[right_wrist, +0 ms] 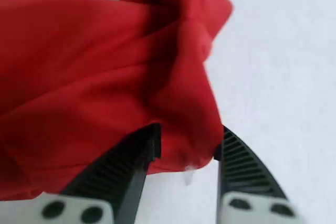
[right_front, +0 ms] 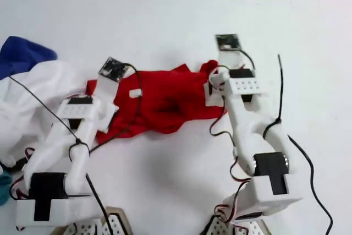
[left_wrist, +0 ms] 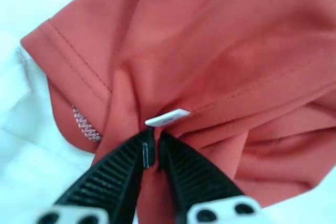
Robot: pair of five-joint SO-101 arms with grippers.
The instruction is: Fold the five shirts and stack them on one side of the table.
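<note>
The red shirt (right_front: 159,100) lies crumpled in the middle of the worktop (right_front: 165,20), and its long side runs from your left arm (right_front: 71,130) across to your right arm (right_front: 247,119). The left jaws are pressed together on a fold just beside the white label (left_wrist: 167,117). The right jaws stand apart, with the shirt's other edge between them, not yet gripped. I think you should close there first.

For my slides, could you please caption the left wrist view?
Left gripper closed on a fold of the red shirt, right beside its white tag.
</note>
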